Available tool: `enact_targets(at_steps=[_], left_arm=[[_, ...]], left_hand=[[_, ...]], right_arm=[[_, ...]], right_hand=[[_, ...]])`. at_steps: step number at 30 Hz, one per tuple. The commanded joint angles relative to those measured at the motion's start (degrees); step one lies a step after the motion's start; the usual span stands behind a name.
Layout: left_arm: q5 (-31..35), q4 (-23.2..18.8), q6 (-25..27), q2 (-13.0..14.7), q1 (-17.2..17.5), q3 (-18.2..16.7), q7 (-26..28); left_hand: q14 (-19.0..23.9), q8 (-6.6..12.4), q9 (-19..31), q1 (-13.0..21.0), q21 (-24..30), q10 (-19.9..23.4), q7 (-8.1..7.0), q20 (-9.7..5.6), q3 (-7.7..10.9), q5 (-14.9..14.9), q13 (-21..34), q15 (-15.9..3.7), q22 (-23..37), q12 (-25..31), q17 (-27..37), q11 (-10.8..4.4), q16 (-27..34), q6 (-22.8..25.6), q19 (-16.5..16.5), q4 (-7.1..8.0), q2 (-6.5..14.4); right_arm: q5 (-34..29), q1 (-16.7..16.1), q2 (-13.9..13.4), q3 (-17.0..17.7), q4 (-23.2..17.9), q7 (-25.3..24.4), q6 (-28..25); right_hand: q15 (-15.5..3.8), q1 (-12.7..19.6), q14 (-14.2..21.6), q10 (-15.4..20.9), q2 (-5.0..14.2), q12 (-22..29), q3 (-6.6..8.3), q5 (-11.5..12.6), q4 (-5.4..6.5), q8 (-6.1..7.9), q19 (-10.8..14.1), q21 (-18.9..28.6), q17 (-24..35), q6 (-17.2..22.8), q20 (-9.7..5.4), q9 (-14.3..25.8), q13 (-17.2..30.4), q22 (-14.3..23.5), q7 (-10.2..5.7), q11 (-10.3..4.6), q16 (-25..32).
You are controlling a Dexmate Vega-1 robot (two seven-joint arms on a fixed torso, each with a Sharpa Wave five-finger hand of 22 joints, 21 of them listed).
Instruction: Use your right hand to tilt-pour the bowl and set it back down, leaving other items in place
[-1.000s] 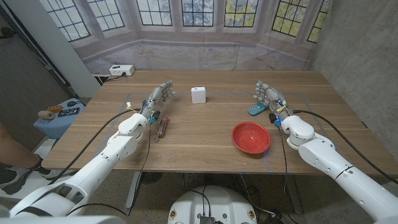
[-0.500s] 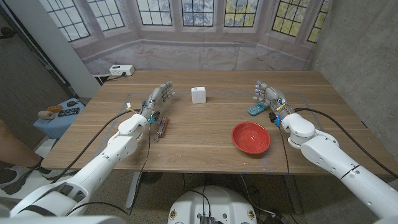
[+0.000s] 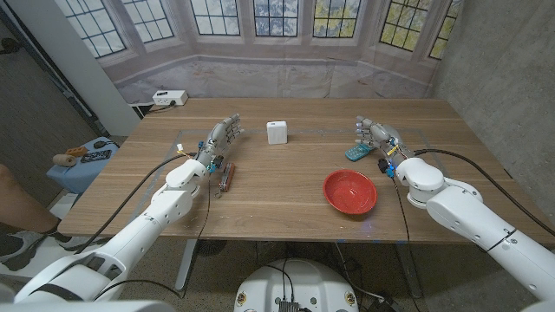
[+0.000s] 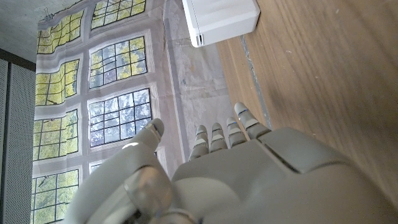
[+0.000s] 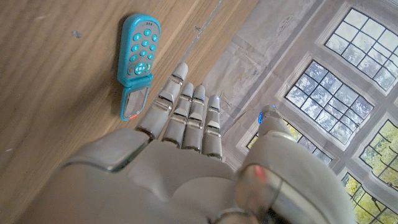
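Spanning wooden table (image 3: 286,173), windowed backdrop (image 3: 260,26)

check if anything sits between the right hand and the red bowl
The teal toy phone does. The right hand stands behind the red bowl, holding nothing, with the toy phone between them. The teal toy phone lies beside the hand on its inner side, on the straight path to the bowl, so a careless sweep could nudge it.

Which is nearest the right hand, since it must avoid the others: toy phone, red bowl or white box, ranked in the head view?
From the right hand:
1. Toy phone, right beside the hand.
2. Red bowl, nearer the table's front edge.
3. White box, mid-table, toward the left.
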Motion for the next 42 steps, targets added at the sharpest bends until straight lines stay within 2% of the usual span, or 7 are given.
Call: enact_targets(at_steps=[1, 9, 13, 21, 27, 37, 42], left_arm=[[0.1, -1.1, 0.0, 0.0, 0.9, 0.0, 0.7], [0.2, -2.0, 0.0, 0.5, 1.5, -0.2, 1.2], [0.1, -2.4, 0.1, 0.7, 1.8, -0.3, 1.3], [-0.2, -2.8, 0.4, 0.8, 2.5, -0.5, 1.7], [-0.2, -2.4, 0.7, 0.6, 2.2, -0.3, 1.6], [0.0, -2.4, 0.8, 0.5, 1.9, -0.1, 1.7], [0.3, -3.2, 0.7, 0.8, 2.3, -0.1, 2.1]], left_hand=[[0.3, -0.02, 0.3, 0.6, -0.1, 0.0, -0.21, 0.08, 0.13, 0.2, 0.2, 0.59, 0.3, 0.4, 0.2, 0.66, 0.1, 0.5, 0.1, -0.25, -0.2], [0.5, 0.04, 0.3, 0.6, -0.3, 0.1, -0.13, 0.12, 0.12, 0.2, 0.2, 0.66, 0.3, 0.4, 0.3, 0.72, 0.2, 0.7, 0.3, -0.32, -0.2], [0.5, 0.04, 0.3, 0.5, -0.4, 0.2, -0.17, 0.14, 0.16, 0.2, 0.2, 0.65, 0.3, 0.4, 0.3, 0.7, 0.2, 0.7, 0.3, -0.38, -0.2], [0.7, 0.06, 0.3, 0.5, -0.6, 0.4, -0.11, 0.1, 0.2, 0.2, 0.2, 0.6, 0.3, 0.5, 0.3, 0.79, 0.2, 0.9, 0.4, -0.51, -0.2], [0.8, 0.09, 0.3, 0.4, -0.7, 0.6, -0.07, 0.14, 0.22, 0.2, 0.2, 0.57, 0.3, 0.6, 0.3, 0.74, 0.3, 1.0, 0.5, -0.59, -0.2], [1.1, 0.12, 0.3, 0.3, -0.8, 0.7, -0.1, 0.11, 0.24, 0.2, 0.1, 0.51, 0.3, 0.6, 0.3, 0.69, 0.3, 1.2, 0.8, -0.67, -0.2], [1.1, 0.16, 0.3, 0.3, -0.9, 0.8, -0.01, 0.03, 0.27, 0.2, 0.1, 0.51, 0.3, 0.6, 0.3, 0.63, 0.3, 1.4, 0.9, -0.74, -0.2]], right_arm=[[0.3, -3.2, -4.7, 2.5, -6.3, -2.0, -7.7], [1.4, -2.6, -7.6, 3.0, -8.9, -0.9, -13.8], [1.3, -1.8, -8.5, 2.4, -9.8, -1.4, -16.8], [2.4, -0.8, -11.3, 2.7, -12.0, -0.4, -22.3], [4.0, -0.8, -13.5, 4.0, -13.5, 0.4, -25.6], [5.3, 1.3, -16.6, 3.3, -15.7, 1.8, -31.5], [6.4, 0.7, -17.7, 3.9, -17.1, 1.8, -33.2]], right_hand=[[-0.24, 2.9, 1.7, 1.5, -0.76, 0.3, 0.65, 0.4, -0.81, 0.2, 1.3, 0.3, -0.1, 0.9, -0.1, 0.2, 0.1, 0.1, 0.26, -0.17, 0.5], [-0.98, 9.1, 4.1, 3.4, -2.68, 0.2, 1.9, 0.4, -0.99, 0.13, 2.5, 0.0, -0.2, 2.3, -0.31, 0.2, 0.1, 0.1, -0.03, -0.55, 0.8], [-2.42, 12.0, 6.6, 5.0, -4.25, 0.1, 1.93, 0.4, -0.43, 0.19, 1.7, -0.8, -0.1, 3.6, -0.47, 0.3, 0.1, 0.1, -0.54, -2.12, 1.4], [-2.83, 13.2, 7.0, 5.8, -4.69, 0.1, 1.93, 0.4, -0.36, 0.37, 1.1, -1.1, -0.1, 4.6, -0.77, 0.3, 0.2, 0.1, -0.84, -1.97, 1.4], [-3.06, 13.9, 6.9, 5.8, -5.1, -0.1, 1.8, 0.4, -0.18, 0.21, 0.8, -1.4, 0.0, 4.7, -0.92, 0.3, 0.2, 0.1, -0.94, -2.56, 1.3], [-3.48, 14.8, 6.9, 6.0, -5.54, -0.3, 1.71, 0.5, -0.15, 0.15, 0.5, -1.6, -0.1, 5.0, -1.11, 0.3, 0.2, 0.1, -1.43, -2.91, 1.2], [-3.57, 15.6, 7.0, 6.1, -5.94, -0.5, 1.72, 0.6, -0.26, 0.05, 0.4, -1.8, -0.1, 5.1, -1.2, 0.4, 0.2, 0.1, -1.46, -2.71, 1.1]])
